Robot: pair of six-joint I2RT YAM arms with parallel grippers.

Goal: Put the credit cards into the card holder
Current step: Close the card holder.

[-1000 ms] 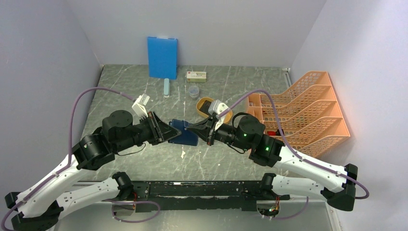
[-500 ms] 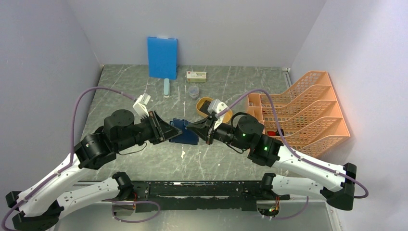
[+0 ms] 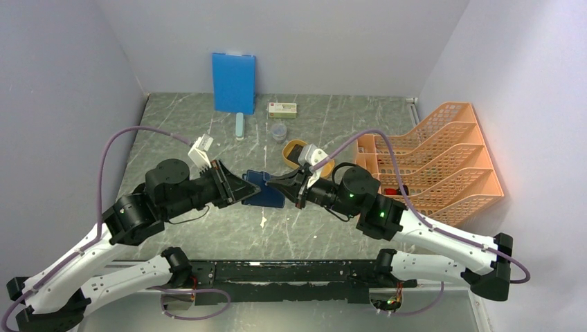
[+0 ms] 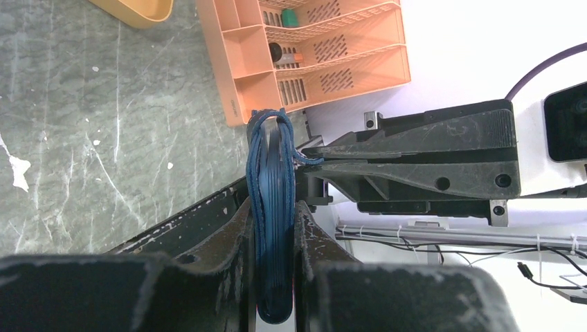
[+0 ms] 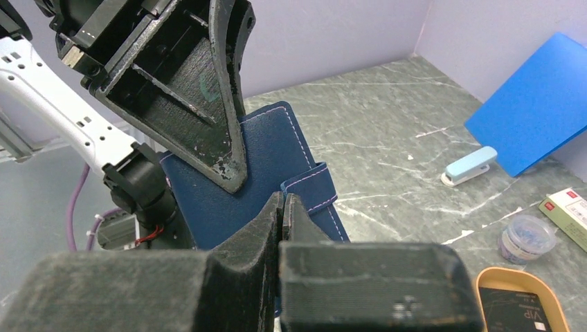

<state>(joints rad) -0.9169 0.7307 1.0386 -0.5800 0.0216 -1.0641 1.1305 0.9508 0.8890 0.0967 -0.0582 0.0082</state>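
Grey marbled surface fills the middle of the overhead view, with an orange file rack at the right edge and a bright blue board leaning on the back wall at upper centre. Two robot arms reach in from the bottom corners and meet at centre frame. The left hand is clamped on the dark navy card holder, which its wrist camera shows held edge-on between the fingers. The right hand is fully closed, its tips against the holder's clasp tab; whether it pinches the tab cannot be told. A yellow-orange oval tray sits just above and to the right of the hands, with a dark card lying inside. Above it stand a small clear container, a pale blue stapler and a small box.
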